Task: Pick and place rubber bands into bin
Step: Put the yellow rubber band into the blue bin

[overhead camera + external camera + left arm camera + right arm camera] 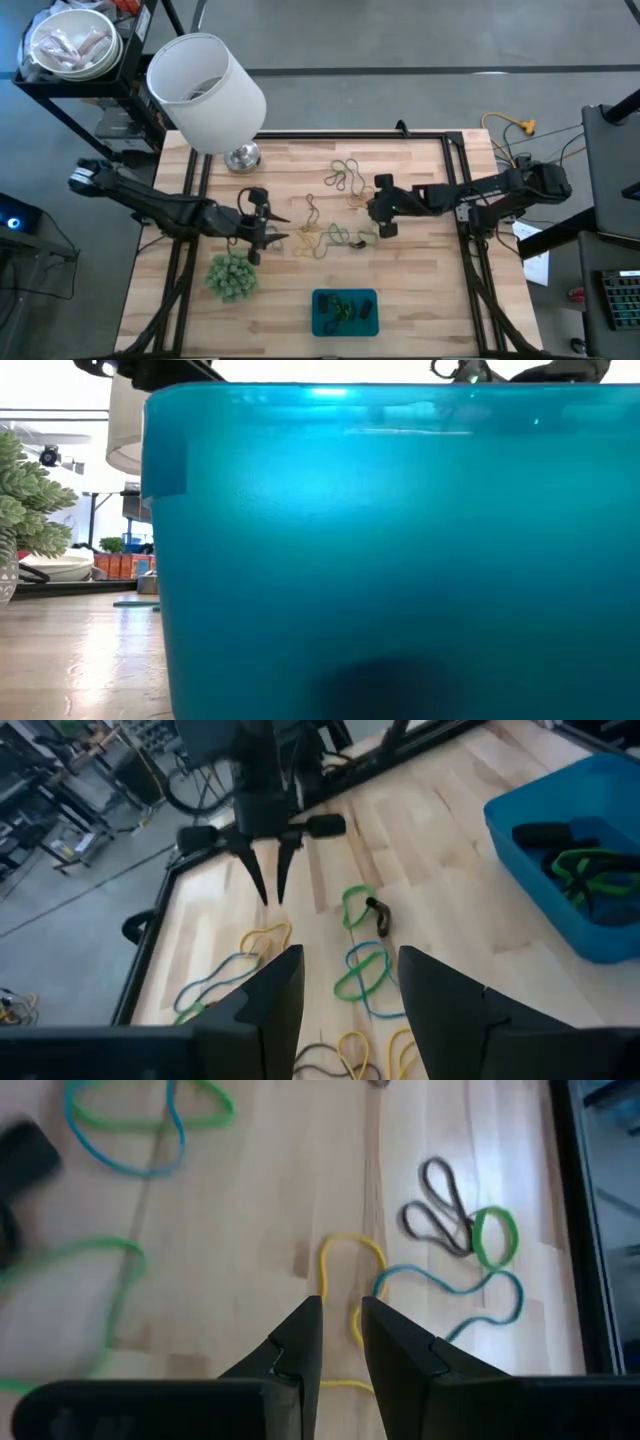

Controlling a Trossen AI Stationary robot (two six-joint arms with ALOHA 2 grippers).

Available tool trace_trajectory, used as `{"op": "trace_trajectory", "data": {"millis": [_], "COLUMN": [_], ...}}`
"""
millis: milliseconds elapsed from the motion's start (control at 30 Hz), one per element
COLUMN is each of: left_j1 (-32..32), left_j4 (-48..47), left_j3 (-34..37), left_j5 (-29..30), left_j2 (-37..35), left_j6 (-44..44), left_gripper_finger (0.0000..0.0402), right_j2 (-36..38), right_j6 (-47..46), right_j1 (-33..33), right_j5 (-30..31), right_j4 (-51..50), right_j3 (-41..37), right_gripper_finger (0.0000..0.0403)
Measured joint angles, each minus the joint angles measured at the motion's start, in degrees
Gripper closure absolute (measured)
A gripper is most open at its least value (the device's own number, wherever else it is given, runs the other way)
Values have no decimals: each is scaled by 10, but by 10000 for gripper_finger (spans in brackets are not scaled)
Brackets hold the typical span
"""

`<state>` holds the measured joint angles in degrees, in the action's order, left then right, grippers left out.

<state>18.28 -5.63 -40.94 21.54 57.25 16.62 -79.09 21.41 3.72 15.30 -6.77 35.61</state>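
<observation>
Several rubber bands in yellow, green, blue and tan lie loose on the wooden table's middle. The teal bin stands near the front edge with dark and green bands in it. My left gripper hangs open left of the bands, above a green and blue pair, with nothing between its fingers. My right gripper hangs over the bands' right part. Its fingers stand a narrow gap apart, above a yellow band, with nothing between them.
A green potted plant sits near the front left, close under my left arm. A big white cylinder on a metal foot stands at the far left. In the low view the bin's wall blocks nearly everything.
</observation>
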Motion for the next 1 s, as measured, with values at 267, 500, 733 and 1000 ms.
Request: {"op": "trace_trajectory", "data": {"millis": [267,500,733,1000], "left_j1": [0,0,0,0], "left_j4": [2,2,5,7], "left_j3": [8,8,8,8], "left_j5": [0,0,0,0], "left_j2": [-11,-8,-4,-3], "left_j6": [-12,-12,-12,-12], "left_gripper_finger": [253,253,253,253], "right_j2": [-77,-122,-154,-161], "right_j6": [67,63,62,53], "right_j1": [22,58,74,74], "right_j5": [1,27,25,23], "right_j4": [26,29,30,28], "right_j3": [4,24,37,42], "right_gripper_finger": [335,335,335,335]}}
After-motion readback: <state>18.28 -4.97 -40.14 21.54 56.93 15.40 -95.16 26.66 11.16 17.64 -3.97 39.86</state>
